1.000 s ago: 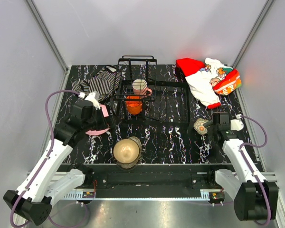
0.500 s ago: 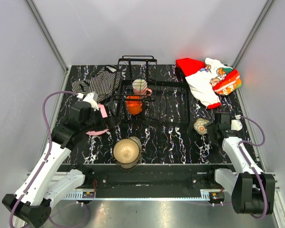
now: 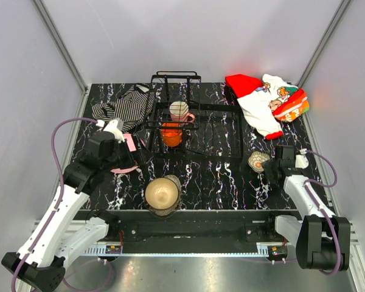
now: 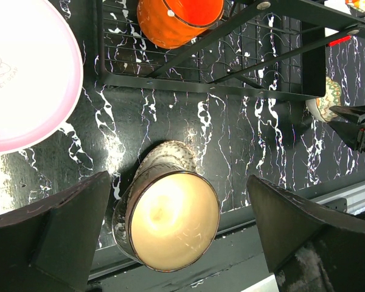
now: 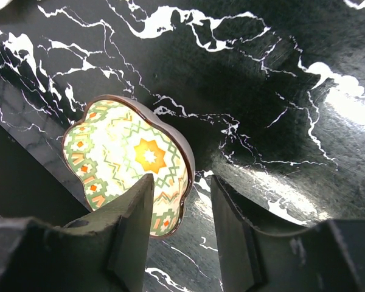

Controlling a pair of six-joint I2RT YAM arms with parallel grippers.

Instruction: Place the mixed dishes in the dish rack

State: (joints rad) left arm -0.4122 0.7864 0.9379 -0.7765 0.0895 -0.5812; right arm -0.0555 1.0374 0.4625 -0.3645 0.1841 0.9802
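Note:
The black wire dish rack (image 3: 222,131) stands mid-table and holds the small orange cup (image 3: 171,134) and the cream-pink mug (image 3: 180,111). The brownish bowl (image 3: 162,193) lies tilted at the front edge, with a patterned dish (image 4: 170,156) behind it. The pink plate (image 3: 123,166) lies left of the rack. My left gripper (image 3: 132,157) is open wide and empty above the plate, with the bowl (image 4: 170,222) showing between its fingers. My right gripper (image 5: 182,182) is open and straddles the rim of the small floral patterned cup (image 5: 125,158), one finger over its inside, the other outside.
The striped black-white cloth (image 3: 125,103) lies at the back left beside the rack's raised end. The red-white printed cloth (image 3: 264,103) lies at the back right. Metal frame posts and grey walls close in the table. The table's front edge runs just below the bowl.
My right gripper has closed in on the floral cup, and its arm has swung a little to the left. My left arm has shifted slightly left. The dishes have not moved.

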